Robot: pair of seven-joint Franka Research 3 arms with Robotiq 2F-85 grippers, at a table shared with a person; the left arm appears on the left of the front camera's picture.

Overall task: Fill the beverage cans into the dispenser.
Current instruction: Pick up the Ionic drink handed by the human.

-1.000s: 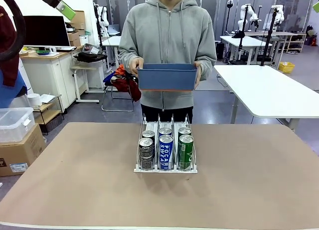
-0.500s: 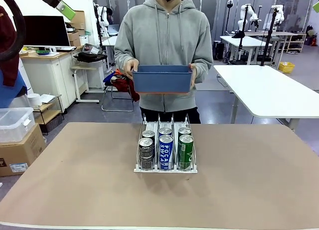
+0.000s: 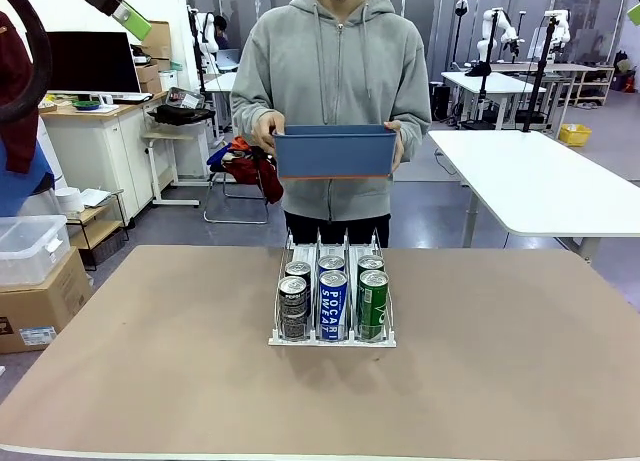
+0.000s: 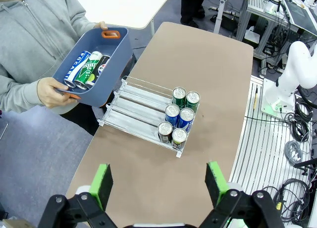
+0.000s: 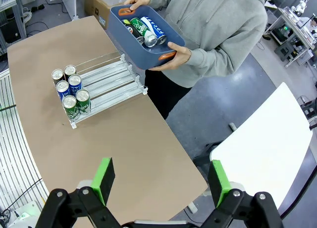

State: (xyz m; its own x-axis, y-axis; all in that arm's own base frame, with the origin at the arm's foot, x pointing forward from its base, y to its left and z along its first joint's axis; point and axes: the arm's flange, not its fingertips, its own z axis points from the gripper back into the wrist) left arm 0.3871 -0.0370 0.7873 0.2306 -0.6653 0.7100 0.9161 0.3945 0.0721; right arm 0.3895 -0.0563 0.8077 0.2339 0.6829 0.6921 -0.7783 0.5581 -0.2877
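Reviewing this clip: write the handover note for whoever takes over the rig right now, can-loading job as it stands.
Left hand: open, holding nothing, high above the table.
Right hand: open, holding nothing, also high.
Dispenser: mid-table, six cans at its robot-side end, two per lane; the rear of each lane is bare.
Blue bin: held by the person beyond the far edge, several more cans inside.
Done: six loaded. Left: the bin's cans.

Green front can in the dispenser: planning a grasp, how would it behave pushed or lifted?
The green can is tall and slim, so a high push might tip it, though the dispenser dividers likely brace it sideways. Its glossy wall may slip in a weak grip.
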